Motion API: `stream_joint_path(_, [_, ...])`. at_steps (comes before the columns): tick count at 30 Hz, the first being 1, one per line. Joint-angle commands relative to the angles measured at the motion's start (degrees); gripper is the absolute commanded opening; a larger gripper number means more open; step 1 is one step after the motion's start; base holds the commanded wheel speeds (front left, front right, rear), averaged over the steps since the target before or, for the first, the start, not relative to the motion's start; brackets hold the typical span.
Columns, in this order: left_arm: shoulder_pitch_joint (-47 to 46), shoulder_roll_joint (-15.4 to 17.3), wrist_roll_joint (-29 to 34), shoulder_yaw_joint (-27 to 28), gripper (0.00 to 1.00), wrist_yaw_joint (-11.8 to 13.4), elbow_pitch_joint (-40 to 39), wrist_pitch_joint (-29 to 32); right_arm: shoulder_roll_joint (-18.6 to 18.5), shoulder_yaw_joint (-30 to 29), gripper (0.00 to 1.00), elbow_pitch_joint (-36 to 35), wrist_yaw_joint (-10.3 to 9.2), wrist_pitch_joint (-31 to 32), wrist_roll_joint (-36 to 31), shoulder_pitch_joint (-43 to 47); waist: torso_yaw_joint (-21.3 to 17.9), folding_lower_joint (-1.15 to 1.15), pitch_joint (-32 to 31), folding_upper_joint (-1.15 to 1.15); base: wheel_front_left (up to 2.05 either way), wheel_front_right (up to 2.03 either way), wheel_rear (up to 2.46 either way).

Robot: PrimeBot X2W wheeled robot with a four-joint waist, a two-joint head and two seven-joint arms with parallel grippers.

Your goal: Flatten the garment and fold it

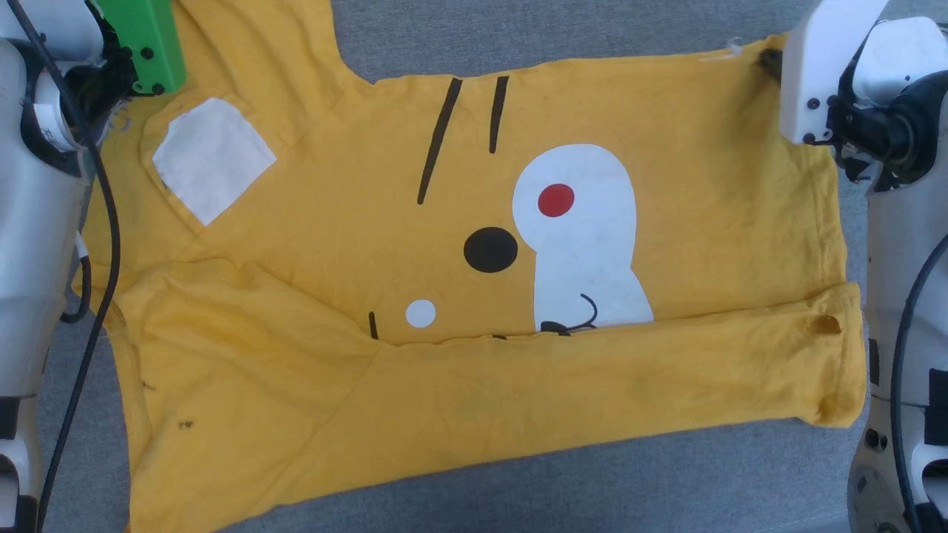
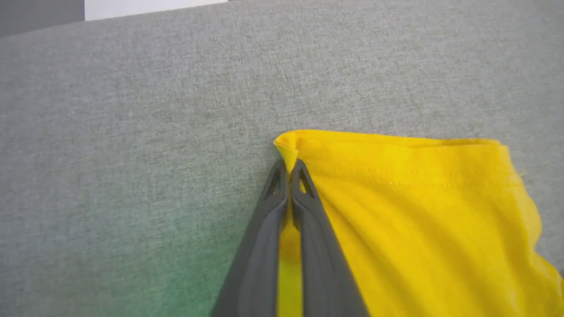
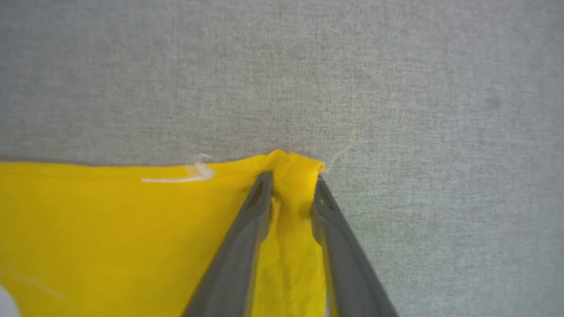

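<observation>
The garment [image 1: 333,222], a bright yellow T-shirt with a cartoon face print, lies spread on the grey cloth surface [image 1: 563,29], its near edge folded up over the print. In the left wrist view my left gripper [image 2: 289,169] is shut on a far corner of the garment [image 2: 418,211], which sticks out past the fingertips. In the right wrist view my right gripper [image 3: 293,185] has its fingers pressed on both sides of a bunched fold at the other far corner of the garment [image 3: 110,220].
A green block [image 1: 144,41] on the left wrist sits over the shirt's upper left. The white right wrist housing [image 1: 815,74] hangs over the upper right corner. Grey surface [image 2: 132,154] runs beyond the shirt's far edge. A loose thread [image 3: 343,147] trails off the corner.
</observation>
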Motion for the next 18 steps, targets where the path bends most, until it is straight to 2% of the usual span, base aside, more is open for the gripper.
stream_joint_path(1, [0.8,0.3,0.6,-0.5,0.0,-0.3,1.1,-1.0,0.1,0.3,0.0,0.1,-0.09,-0.3,-0.5,1.7,0.1,0.0,0.0,0.0,0.0,0.0,0.0])
stream_joint_path(5, [0.6,0.5,2.4,0.0,0.0,-2.2,0.4,-10.0,-0.5,0.7,0.0,-2.1,-0.09,-8.0,-0.1,2.8,0.4,0.0,-0.7,0.0,0.0,0.0,0.0])
stream_joint_path(9, [3.0,0.0,3.7,1.3,0.0,-3.7,0.3,-22.7,-1.8,1.5,0.0,-1.8,-0.09,-18.3,1.0,5.6,1.2,0.0,-3.2,0.0,0.0,0.0,0.0])
stream_joint_path(12, [6.9,-1.1,3.7,2.3,0.0,-4.4,-0.1,-31.5,-3.0,2.9,0.0,-1.4,-0.09,-25.4,2.7,9.2,2.1,0.0,-6.3,0.0,0.0,0.0,0.0])
stream_joint_path(18, [18.9,-2.7,2.1,3.7,0.0,-4.7,-4.4,-43.1,-5.6,6.0,0.0,-2.6,-0.09,-37.8,7.0,17.4,3.9,0.0,-13.6,0.0,0.0,0.0,0.0])
